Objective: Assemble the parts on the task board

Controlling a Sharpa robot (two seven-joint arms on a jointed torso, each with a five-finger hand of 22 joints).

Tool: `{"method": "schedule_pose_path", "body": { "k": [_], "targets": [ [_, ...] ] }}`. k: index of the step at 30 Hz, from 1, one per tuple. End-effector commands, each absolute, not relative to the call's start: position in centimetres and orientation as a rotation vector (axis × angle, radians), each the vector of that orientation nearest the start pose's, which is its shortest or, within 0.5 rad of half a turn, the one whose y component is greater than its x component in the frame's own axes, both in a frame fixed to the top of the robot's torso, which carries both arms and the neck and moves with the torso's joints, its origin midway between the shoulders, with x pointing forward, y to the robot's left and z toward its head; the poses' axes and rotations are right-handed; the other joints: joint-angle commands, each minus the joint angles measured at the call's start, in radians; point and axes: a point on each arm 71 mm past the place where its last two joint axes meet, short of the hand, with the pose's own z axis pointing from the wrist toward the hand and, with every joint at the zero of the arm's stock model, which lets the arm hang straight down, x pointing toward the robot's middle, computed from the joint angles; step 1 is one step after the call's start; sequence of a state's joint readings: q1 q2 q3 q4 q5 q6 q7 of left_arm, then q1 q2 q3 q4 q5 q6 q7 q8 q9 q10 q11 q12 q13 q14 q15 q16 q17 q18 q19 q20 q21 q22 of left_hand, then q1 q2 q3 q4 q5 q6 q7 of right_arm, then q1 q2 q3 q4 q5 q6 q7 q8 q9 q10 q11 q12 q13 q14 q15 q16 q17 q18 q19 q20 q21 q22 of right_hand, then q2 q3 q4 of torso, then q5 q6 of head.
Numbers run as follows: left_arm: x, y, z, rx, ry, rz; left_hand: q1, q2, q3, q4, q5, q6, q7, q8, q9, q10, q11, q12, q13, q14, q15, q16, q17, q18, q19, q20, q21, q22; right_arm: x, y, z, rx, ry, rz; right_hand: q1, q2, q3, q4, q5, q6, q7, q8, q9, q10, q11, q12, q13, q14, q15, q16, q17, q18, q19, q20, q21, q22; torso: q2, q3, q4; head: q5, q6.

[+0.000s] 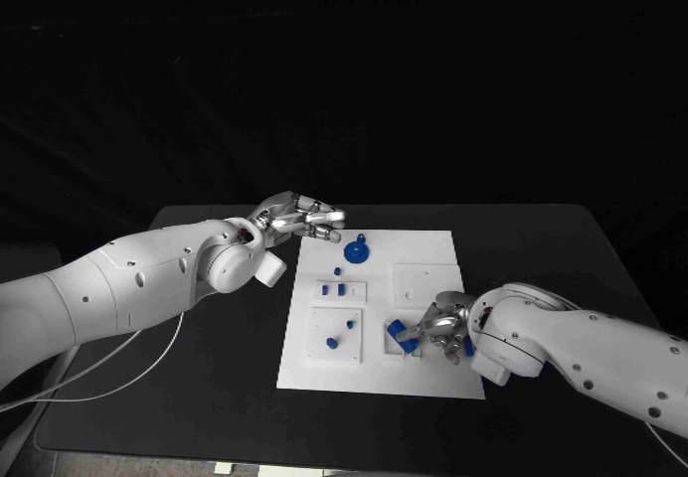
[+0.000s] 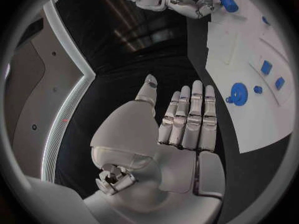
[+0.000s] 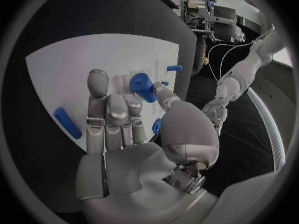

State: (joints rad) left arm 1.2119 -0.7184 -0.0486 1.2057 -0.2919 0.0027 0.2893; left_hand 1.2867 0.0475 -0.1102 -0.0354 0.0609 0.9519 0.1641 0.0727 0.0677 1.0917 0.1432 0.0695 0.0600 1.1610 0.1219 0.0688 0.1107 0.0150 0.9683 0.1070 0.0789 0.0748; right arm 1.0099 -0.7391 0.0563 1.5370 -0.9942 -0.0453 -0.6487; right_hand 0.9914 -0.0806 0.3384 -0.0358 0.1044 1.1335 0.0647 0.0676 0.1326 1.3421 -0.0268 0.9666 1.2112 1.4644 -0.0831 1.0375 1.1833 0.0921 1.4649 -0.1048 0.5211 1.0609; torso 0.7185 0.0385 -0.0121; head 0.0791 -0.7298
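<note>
Two robot hands at the board (image 1: pixel 430 248) on the bench (image 1: pixel 545 248): right robot hand (image 1: pixel 441 331) grasping a blue peg (image 3: pixel 143 86), apparently thumb-pinched, over the near right recess; left robot hand (image 1: pixel 298 219) released, fingers straight, beside the far edge. Peg to be turned upright, lowered slowly, freed once seated.

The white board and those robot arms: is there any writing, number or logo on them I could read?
None can be read. The task board is plain white, with only blue parts and raised panels on it. The arms, the left hand and the right hand bear small dark dots that look like screws, not lettering. Anything finer is too small to tell.
</note>
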Motion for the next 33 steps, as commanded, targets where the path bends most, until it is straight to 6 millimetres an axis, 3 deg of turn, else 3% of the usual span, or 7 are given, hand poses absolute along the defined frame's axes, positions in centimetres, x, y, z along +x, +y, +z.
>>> {"method": "schedule_pose_path", "body": {
  "k": [1,13,22,29,30,31,33],
  "targets": [
    [53.5,21.9,-19.9,-0.793,1.708,-1.493,-0.004,-0.003,0.003,0.003,-0.002,-0.009,0.001,0.003,0.001,-0.004,-0.001,-0.002,0.001,-0.005,0.002,-0.005,0.000,0.000,-0.004,0.002,0.006,0.001,44.3,-16.6,-28.0,0.431,2.392,0.464,-0.004,-0.009,0.002,0.008,-0.002,0.006,0.002,-0.004,-0.002,-0.004,0.000,-0.007,-0.001,0.000,-0.002,-0.006,0.001,-0.004,0.026,-0.002,-0.007,0.001,0.001,0.0007,-0.0008,0.000,0.001],
    [53.5,21.9,-19.9,-0.793,1.710,-1.493,-0.004,-0.003,0.003,0.003,-0.002,-0.009,0.001,0.003,0.001,-0.004,-0.001,-0.002,0.001,-0.005,0.002,-0.005,0.000,0.000,-0.004,0.002,0.006,0.001,44.0,-15.7,-28.2,0.408,2.403,0.492,-0.014,-0.014,0.001,0.023,-0.021,0.004,0.002,-0.004,-0.001,-0.007,0.001,-0.012,-0.005,-0.002,-0.002,-0.011,-0.002,-0.004,0.026,-0.002,-0.013,0.003,0.000,0.0005,-0.0004,-0.002,0.003],
    [53.5,21.9,-19.9,-0.792,1.714,-1.495,-0.005,-0.004,0.003,0.004,-0.002,-0.009,0.001,0.003,0.001,-0.005,0.000,-0.002,0.001,-0.006,0.002,-0.005,0.001,0.000,-0.004,0.002,0.006,0.001,43.7,-15.3,-28.2,0.446,2.417,0.544,-0.057,-0.050,-0.015,0.110,-0.056,0.004,0.000,-0.003,-0.001,-0.004,-0.001,-0.012,-0.004,-0.001,-0.006,-0.011,0.003,-0.007,0.031,-0.008,-0.019,0.009,0.000,0.0003,-0.0007,-0.003,0.005],
    [53.4,21.9,-19.9,-0.793,1.716,-1.494,-0.007,-0.003,0.002,0.006,-0.002,-0.011,0.001,0.003,0.001,-0.006,0.000,-0.002,0.001,-0.007,0.002,-0.005,0.001,0.000,-0.005,0.003,0.006,0.001,43.6,-15.2,-28.0,0.444,2.402,0.564,-0.086,-0.003,-0.183,0.134,-0.056,0.009,-0.003,-0.003,-0.005,0.000,-0.003,-0.014,0.001,0.000,-0.008,-0.012,0.010,-0.010,0.035,-0.011,-0.020,0.016,0.000,0.0003,0.0000,-0.003,0.002],
    [53.4,21.9,-19.9,-0.793,1.716,-1.494,-0.007,-0.003,0.002,0.006,-0.002,-0.011,0.001,0.003,0.001,-0.006,0.000,-0.002,0.001,-0.007,0.002,-0.005,0.001,0.000,-0.005,0.003,0.006,0.001,43.6,-15.2,-28.0,0.444,2.400,0.566,-0.087,0.008,-0.218,0.130,-0.057,0.009,-0.003,-0.003,-0.005,-0.001,-0.003,-0.015,0.001,0.001,-0.008,-0.012,0.011,-0.010,0.035,-0.011,-0.021,0.016,0.000,0.0003,0.0002,-0.002,0.002],
    [53.4,21.9,-19.9,-0.794,1.716,-1.493,-0.007,-0.003,0.002,0.006,-0.002,-0.011,0.001,0.003,0.001,-0.006,0.000,-0.002,0.001,-0.007,0.002,-0.005,0.001,0.000,-0.005,0.003,0.006,0.001,43.6,-15.2,-28.0,0.444,2.399,0.568,-0.077,0.037,-0.285,0.118,-0.057,0.009,-0.003,-0.003,-0.006,0.001,-0.003,-0.016,0.003,0.001,-0.008,-0.013,0.012,-0.010,0.036,-0.011,-0.022,0.019,0.000,0.0004,-0.0001,-0.002,0.002],
    [53.4,22.0,-19.9,-0.794,1.716,-1.492,-0.007,-0.003,0.002,0.006,-0.002,-0.011,0.001,0.003,0.001,-0.006,0.000,-0.002,0.001,-0.007,0.002,-0.005,0.001,0.000,-0.005,0.003,0.006,0.001,43.6,-15.2,-28.0,0.444,2.395,0.573,-0.076,0.057,-0.334,0.114,-0.056,0.009,-0.003,-0.003,-0.007,0.001,-0.003,-0.018,0.004,0.002,-0.008,-0.015,0.014,-0.009,0.036,-0.011,-0.026,0.022,0.000,0.0010,-0.0006,-0.001,0.002]
  ]
}}
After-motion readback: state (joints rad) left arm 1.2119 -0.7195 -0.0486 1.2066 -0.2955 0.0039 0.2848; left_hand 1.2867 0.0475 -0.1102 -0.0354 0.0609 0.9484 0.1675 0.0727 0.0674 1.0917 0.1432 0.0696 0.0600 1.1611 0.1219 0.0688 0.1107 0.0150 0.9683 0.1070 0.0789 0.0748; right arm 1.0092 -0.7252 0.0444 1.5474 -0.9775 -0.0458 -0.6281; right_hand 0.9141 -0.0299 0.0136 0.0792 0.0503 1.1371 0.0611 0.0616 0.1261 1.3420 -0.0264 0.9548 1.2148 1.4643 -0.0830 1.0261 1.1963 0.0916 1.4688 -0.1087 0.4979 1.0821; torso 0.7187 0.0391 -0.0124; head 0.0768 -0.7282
